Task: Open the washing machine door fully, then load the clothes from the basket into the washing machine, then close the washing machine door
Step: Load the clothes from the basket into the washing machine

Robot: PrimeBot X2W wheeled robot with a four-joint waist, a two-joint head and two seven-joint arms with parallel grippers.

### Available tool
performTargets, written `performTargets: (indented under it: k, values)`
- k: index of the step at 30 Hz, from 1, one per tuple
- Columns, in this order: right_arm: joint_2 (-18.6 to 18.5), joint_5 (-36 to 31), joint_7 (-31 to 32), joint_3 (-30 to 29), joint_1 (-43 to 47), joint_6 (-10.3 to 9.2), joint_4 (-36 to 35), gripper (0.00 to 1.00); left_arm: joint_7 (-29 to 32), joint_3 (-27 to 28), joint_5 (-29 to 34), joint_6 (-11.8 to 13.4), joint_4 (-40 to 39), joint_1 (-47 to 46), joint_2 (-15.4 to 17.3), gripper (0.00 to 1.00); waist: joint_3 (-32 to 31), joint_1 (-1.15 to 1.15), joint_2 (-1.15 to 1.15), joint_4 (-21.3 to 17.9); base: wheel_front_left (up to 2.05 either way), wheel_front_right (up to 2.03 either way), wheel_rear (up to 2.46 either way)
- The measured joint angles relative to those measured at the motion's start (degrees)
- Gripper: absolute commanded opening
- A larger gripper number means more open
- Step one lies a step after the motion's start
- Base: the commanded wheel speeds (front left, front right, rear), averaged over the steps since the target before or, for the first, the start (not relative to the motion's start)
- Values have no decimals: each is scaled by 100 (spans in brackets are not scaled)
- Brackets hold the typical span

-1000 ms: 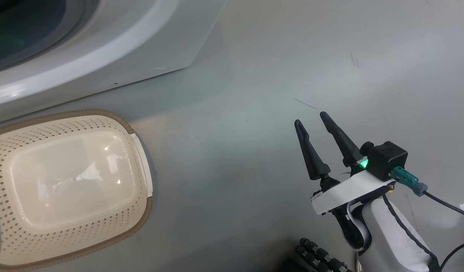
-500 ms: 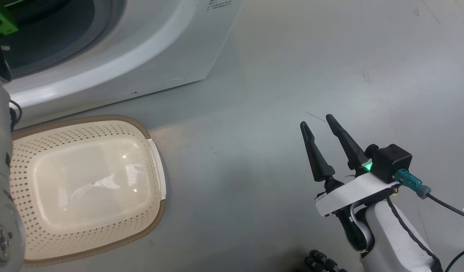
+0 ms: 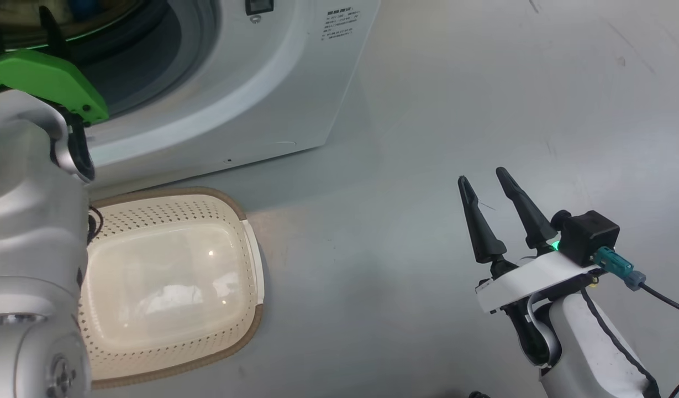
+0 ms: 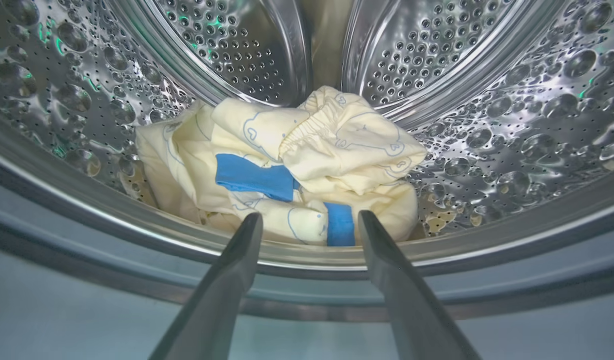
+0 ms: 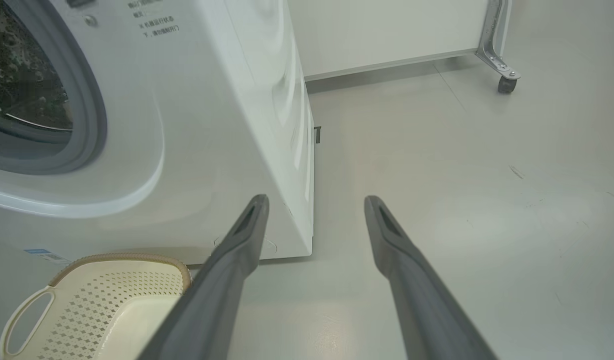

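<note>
Clothes (image 4: 307, 160) are piled mid-frame in the left wrist view, down in the drum (image 4: 486, 125) of the washing machine (image 3: 273, 83). Left gripper (image 4: 309, 216) hangs just outside the opening, fingers spread, gripping nothing. Head view: basket (image 3: 168, 213) lower left, right gripper (image 3: 483, 175) lower right over the floor (image 3: 400, 138), spread wide too, nothing in it.

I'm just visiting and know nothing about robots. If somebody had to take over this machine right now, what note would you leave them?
Left end effector: open, empty, pointing into the drum.
Right end effector: open, empty, above the floor, right of the washing machine.
Clothes: heaped in the drum. Basket: empty, on the floor before the machine.
Done: door opened, clothes loaded.
Left to do: pull the left arm clear, close the door.
</note>
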Motion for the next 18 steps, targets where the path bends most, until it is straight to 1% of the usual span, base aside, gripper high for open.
performTargets:
  k: [6,9,13,18]
  values:
    - [-36,0,0,-155,112,0,27,100,-85,82,-124,-137,20,327,-221,100,-292,0,0,148,0,0,0]
    - [-43,0,0,-263,153,0,48,100,-85,59,-183,-153,20,578,-245,100,-460,0,0,217,0,0,0]
    - [-55,-1,0,-326,262,0,68,100,-87,96,-261,-264,-16,898,-305,100,-701,0,0,306,0,0,0]
    - [-90,-10,0,-441,418,0,75,100,-101,35,-257,-356,-352,1377,-413,100,-1016,0,0,409,0,0,0]
